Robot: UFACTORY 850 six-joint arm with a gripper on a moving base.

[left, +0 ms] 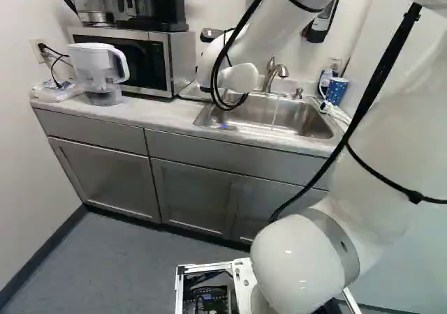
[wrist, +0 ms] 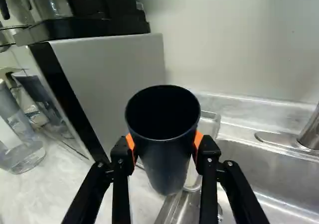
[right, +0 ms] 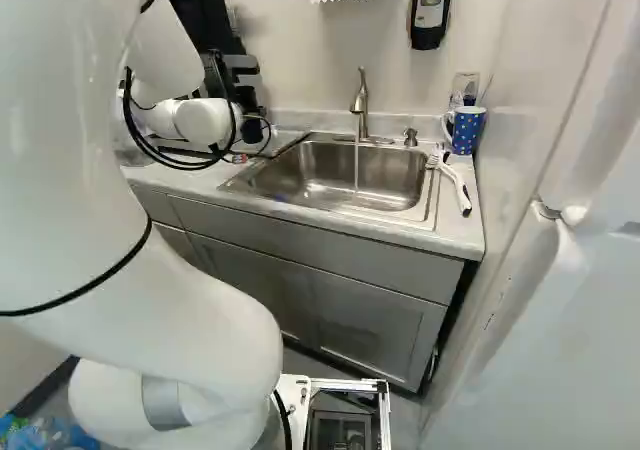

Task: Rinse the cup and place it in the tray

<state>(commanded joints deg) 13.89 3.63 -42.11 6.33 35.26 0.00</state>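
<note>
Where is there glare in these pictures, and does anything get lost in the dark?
Left base view: small bright highlights on the white arm; right base view: bright patches on the metal sink; wrist view: the inside of the black cup is so dark that its bottom can't be made out, while the sink's rim catches light.

Bent high with the white arm (right: 180, 320), gripping from two sides.
Rises from the lowest joint (left: 297, 262) at the foot of the left base view, leaves past its top edge, then slopes down through the forearm (left: 262, 31) to a rounded wrist (left: 241, 78). Carries black cables (left: 378, 77) along the links and in loops around the wrist. In the wrist view, holds the black fingers (wrist: 121, 159) partly spread, pressing inward with orange pads (wrist: 130, 143).
</note>
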